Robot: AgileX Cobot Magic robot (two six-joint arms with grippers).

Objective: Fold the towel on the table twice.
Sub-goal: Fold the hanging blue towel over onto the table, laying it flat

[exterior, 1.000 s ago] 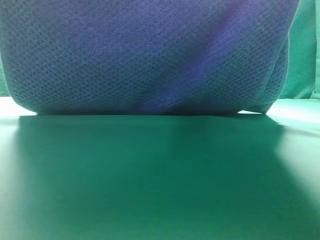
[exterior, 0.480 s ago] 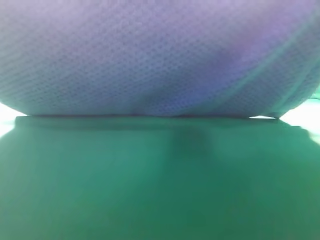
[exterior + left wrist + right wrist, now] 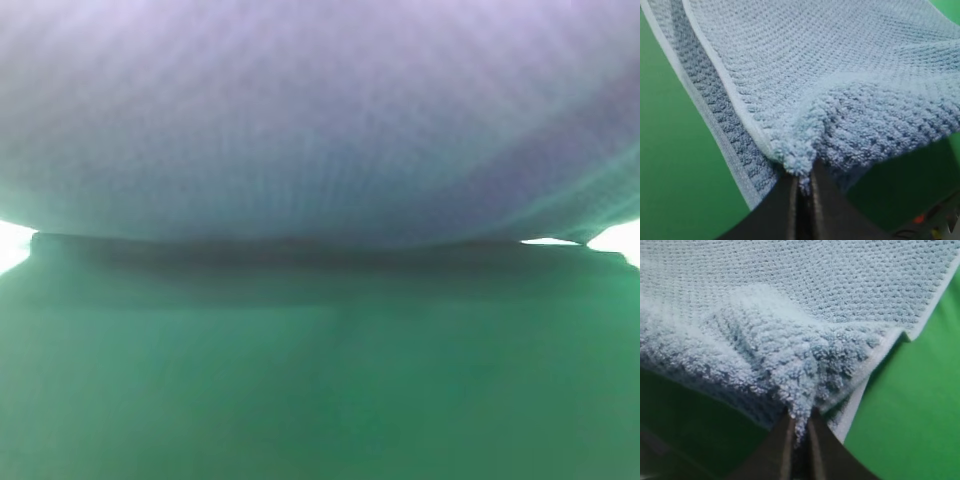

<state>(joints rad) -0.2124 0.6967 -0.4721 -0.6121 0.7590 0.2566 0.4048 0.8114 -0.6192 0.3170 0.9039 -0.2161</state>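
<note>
Both grippers were clamped on the towel (image 3: 840,75): left gripper (image 3: 801,182) and right gripper (image 3: 799,427) each pinched a bunched edge between closed fingertips. Cloth spread beyond the fingers, lifted above the green table (image 3: 320,400); its shadow lay beneath.

Towel (image 3: 320,120) spans upper half of exterior view, hanging close before camera — table (image 3: 320,400) below and behind it. Left wrist view: towel fold pinched between left gripper (image 3: 801,182) jaws, table beneath. Right wrist view: right gripper (image 3: 799,432) likewise pinching towel — hem at right.
</note>
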